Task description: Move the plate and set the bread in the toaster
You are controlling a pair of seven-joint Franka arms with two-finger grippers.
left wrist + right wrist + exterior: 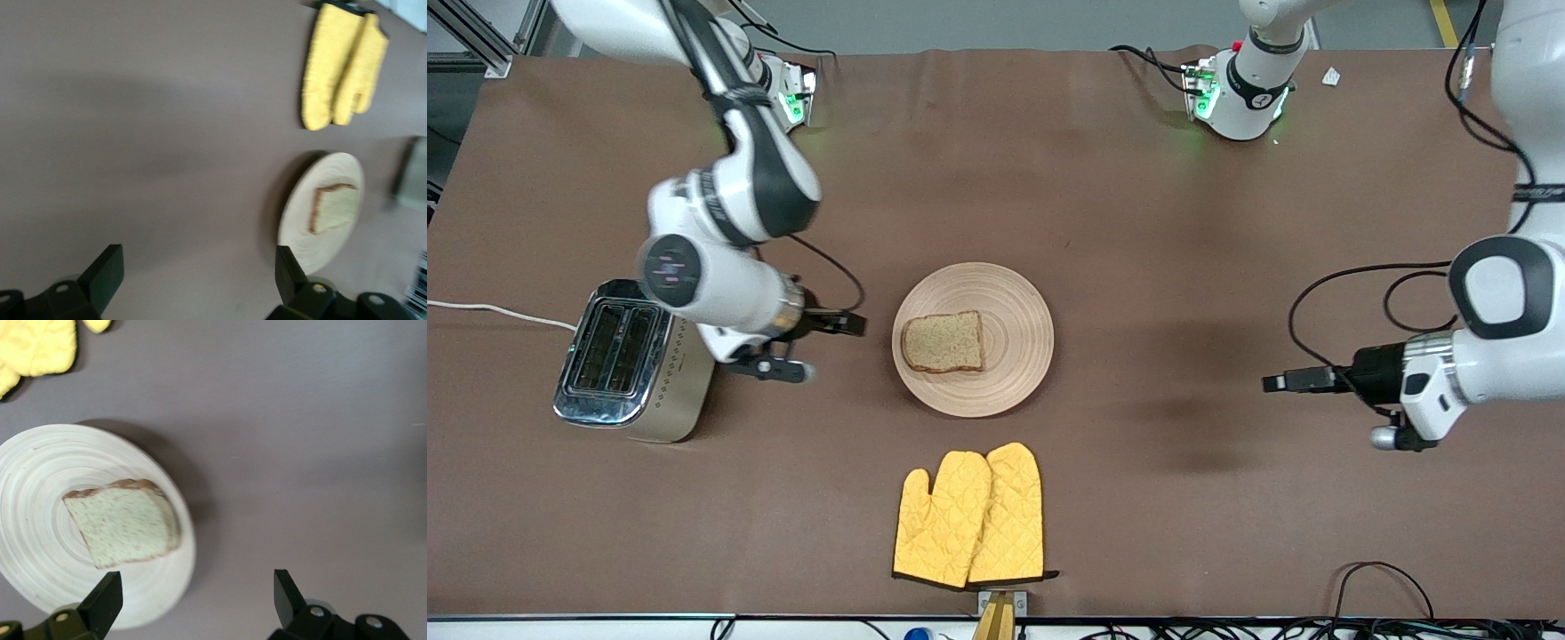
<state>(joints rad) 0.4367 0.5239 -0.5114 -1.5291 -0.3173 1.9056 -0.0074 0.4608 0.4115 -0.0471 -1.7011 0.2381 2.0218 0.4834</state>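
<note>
The round light-wood plate (1016, 373) lies mid-table with the slice of brown bread (943, 342) flat on it. The cream toaster (627, 360) with a chrome top stands at the right arm's end of the table, slots empty. My right gripper (852, 323) is open and empty, over the table between toaster and plate, just short of the plate's rim. Its wrist view shows the plate (40, 467) and bread (123, 523) just past the open gripper (197, 597). My left gripper (1276, 382) is open and empty over bare table toward the left arm's end, well away from the plate (303, 230).
A pair of yellow oven mitts (969, 516) lies nearer the front camera than the plate, close to the table's front edge. The toaster's white cord (498, 311) runs off the table's end. Black cables loop beside the left arm.
</note>
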